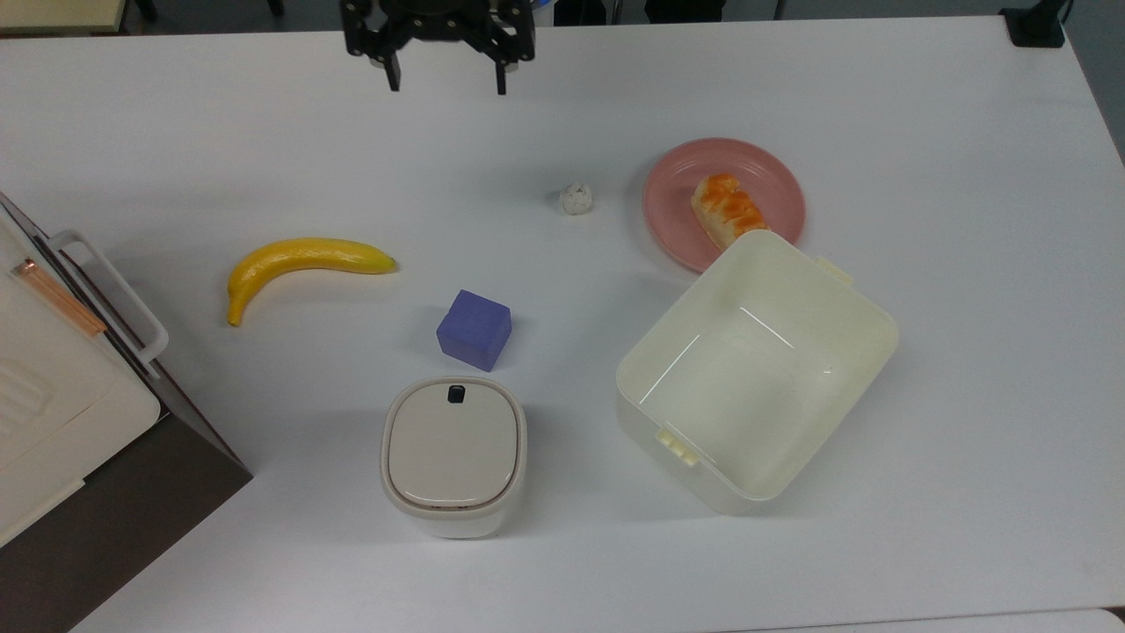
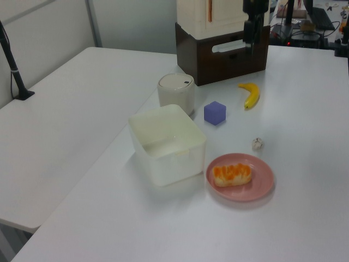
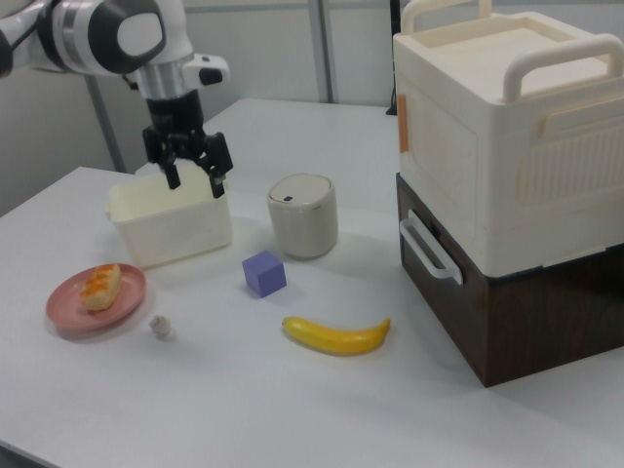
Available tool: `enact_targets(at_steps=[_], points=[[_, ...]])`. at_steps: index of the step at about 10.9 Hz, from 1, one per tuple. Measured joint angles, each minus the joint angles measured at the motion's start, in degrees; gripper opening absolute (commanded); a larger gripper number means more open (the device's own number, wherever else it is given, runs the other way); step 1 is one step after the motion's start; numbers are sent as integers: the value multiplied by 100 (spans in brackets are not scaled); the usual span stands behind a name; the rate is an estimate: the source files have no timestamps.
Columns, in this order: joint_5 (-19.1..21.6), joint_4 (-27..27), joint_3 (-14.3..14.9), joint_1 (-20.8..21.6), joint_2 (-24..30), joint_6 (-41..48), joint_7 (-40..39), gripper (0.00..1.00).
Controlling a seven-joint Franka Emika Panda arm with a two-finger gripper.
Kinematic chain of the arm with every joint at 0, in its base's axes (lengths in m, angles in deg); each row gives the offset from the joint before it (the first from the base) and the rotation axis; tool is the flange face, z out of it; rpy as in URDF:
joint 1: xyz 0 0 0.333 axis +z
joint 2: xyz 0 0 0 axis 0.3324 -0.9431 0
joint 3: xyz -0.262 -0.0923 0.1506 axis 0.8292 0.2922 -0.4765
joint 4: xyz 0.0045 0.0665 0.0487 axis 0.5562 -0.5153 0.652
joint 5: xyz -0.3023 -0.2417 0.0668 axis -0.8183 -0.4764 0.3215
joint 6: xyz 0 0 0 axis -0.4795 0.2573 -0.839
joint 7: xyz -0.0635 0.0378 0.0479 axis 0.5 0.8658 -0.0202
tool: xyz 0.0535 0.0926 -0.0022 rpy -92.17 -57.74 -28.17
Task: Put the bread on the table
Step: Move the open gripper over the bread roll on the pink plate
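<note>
The bread [image 1: 728, 209] [image 2: 232, 173] [image 3: 101, 286], a small bun with an orange-brown top, lies on a round pink plate [image 1: 670, 180] [image 2: 263, 189] [image 3: 66, 318]. The plate rests on the white table [image 1: 949, 132] [image 2: 65, 125] [image 3: 244, 409]. My gripper [image 1: 446, 84] [image 3: 198, 182] hangs open and holds nothing, above the table's far edge in the top view. It is well off to the top view's left of the plate. In the left view the gripper [image 2: 248, 45] shows in front of the brown cabinet.
A cream open box [image 1: 844, 299] touches the plate's near rim. A small white ball [image 1: 577, 199] lies on the top view's left of the plate. A purple cube [image 1: 475, 329], a banana [image 1: 303, 258], a lidded canister [image 1: 453, 450] and a large cream case on a brown base [image 1: 61, 413] stand nearby.
</note>
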Motion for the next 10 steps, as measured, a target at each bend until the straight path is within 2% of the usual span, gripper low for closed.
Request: enact_targets(at_steps=[3,5,8,10], points=[[-814,-788,-864,4,55,-8,-14,100],[-1096,-1189,-1428,14,100,-12,-15,100],[-1889,-1921,-2296,21,107,-12,-154,100],[-1995,-2158,-2624,27,100,-46,-141,100]])
